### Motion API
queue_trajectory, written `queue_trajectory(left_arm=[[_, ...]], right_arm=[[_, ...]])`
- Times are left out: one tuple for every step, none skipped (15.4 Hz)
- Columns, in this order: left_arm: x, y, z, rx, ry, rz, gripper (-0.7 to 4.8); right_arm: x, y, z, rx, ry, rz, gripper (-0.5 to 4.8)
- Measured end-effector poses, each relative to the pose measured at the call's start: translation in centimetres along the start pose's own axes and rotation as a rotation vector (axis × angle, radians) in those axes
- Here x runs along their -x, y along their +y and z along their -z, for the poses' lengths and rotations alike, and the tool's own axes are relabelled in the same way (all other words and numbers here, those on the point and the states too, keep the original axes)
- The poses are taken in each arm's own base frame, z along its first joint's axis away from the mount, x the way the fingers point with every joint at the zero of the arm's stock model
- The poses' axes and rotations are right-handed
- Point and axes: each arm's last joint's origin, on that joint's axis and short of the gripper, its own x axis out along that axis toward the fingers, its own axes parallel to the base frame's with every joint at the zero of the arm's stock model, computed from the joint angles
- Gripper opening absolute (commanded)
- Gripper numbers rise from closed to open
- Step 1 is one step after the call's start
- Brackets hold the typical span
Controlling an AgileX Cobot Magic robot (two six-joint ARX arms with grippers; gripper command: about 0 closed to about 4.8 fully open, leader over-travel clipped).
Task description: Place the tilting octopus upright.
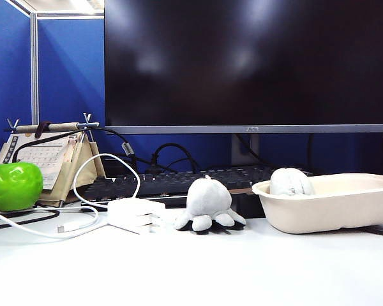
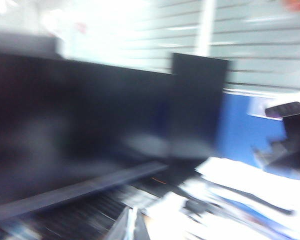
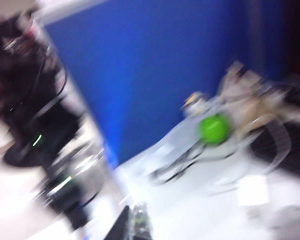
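Note:
The octopus (image 1: 207, 205) is a small grey plush that sits on the white table in front of the keyboard. Its rounded head is up, its stubby tentacles spread on the surface, and a little black underside shows below them. Neither arm appears in the exterior view. The left wrist view is blurred; my left gripper (image 2: 131, 227) shows only as fingertips pressed together, shut on nothing, above a dark keyboard. The right wrist view is also blurred; my right gripper (image 3: 133, 225) is shut and empty, high over the table. The octopus is not clear in either wrist view.
A white charger (image 1: 135, 213) with its cable lies left of the octopus, and a green apple (image 1: 13, 185) sits at the far left. A beige oval bowl (image 1: 332, 207) holding a whitish lump (image 1: 288, 182) stands to the right. Behind are a keyboard (image 1: 172, 182) and a large monitor (image 1: 249, 64).

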Motion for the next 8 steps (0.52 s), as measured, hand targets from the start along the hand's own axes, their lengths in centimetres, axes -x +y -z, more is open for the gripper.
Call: queue_trajectory(left_arm=[[0.6,0.1,0.5,0.039,0.031,0.04,-0.05],[0.6,0.0,1.3,0.04,0.112,0.068,-0.05],[0.7,0.0,1.7,0.029,0.156,0.073,-0.05],[0.7,0.0,1.9,0.024,0.17,0.073,-0.05],[0.6,0.0,2.1,0.018,0.178,0.06,-0.05],[0.4,0.0,2.5,0.005,0.192,0.03,-0.05],[0.2,-0.1,3.1,-0.022,0.21,0.015,-0.05],[-0.3,-0.4,4.3,-0.066,0.245,0.01,-0.05]], right_arm=[[1.4,0.6,0.2,0.032,-0.065,0.054,-0.06],[2.8,1.0,1.2,0.055,-0.132,0.112,-0.06],[3.8,1.3,2.1,0.074,-0.179,0.121,-0.05],[4.8,1.7,2.8,0.099,-0.236,0.115,-0.06],[5.5,2.0,3.5,0.122,-0.294,0.115,-0.06],[6.0,2.0,4.3,0.14,-0.342,0.128,-0.06],[6.2,1.8,5.0,0.151,-0.377,0.158,-0.06],[5.5,1.0,5.6,0.152,-0.359,0.212,-0.06]])
